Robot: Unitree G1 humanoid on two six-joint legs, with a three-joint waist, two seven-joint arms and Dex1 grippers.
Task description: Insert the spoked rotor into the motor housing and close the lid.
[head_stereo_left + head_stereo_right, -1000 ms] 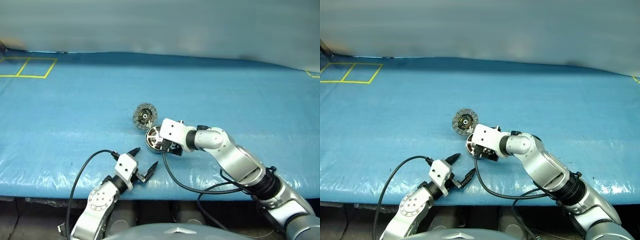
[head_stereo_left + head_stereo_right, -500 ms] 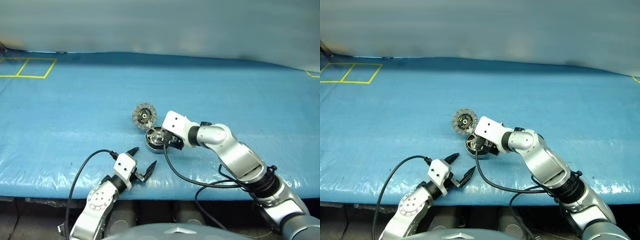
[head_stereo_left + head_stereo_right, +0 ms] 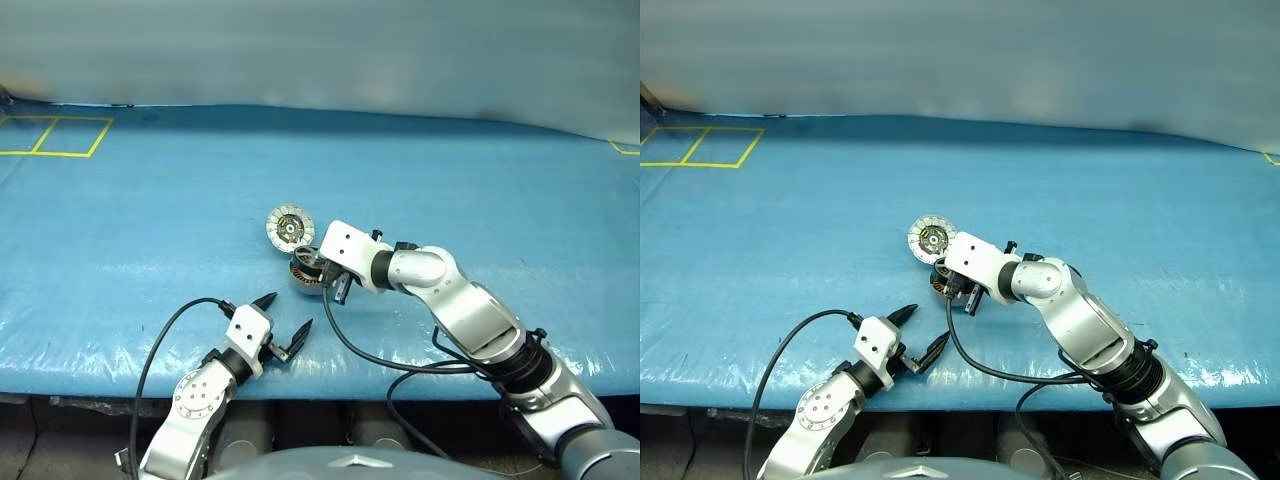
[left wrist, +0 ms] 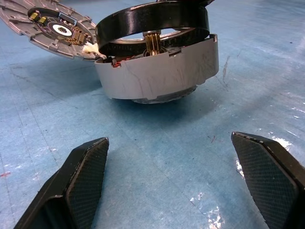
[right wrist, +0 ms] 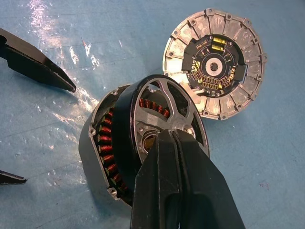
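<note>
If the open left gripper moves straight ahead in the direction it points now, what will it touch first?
Probably the squat silver metal motor housing, straight ahead of the left gripper, beyond bare blue table cover. The distance is hard to judge.

No text, label, brand or number can be read in any view. Small markings are seen on the dark circuit board inside the lid [image 5: 214, 63], but they are too small to be read.
</note>
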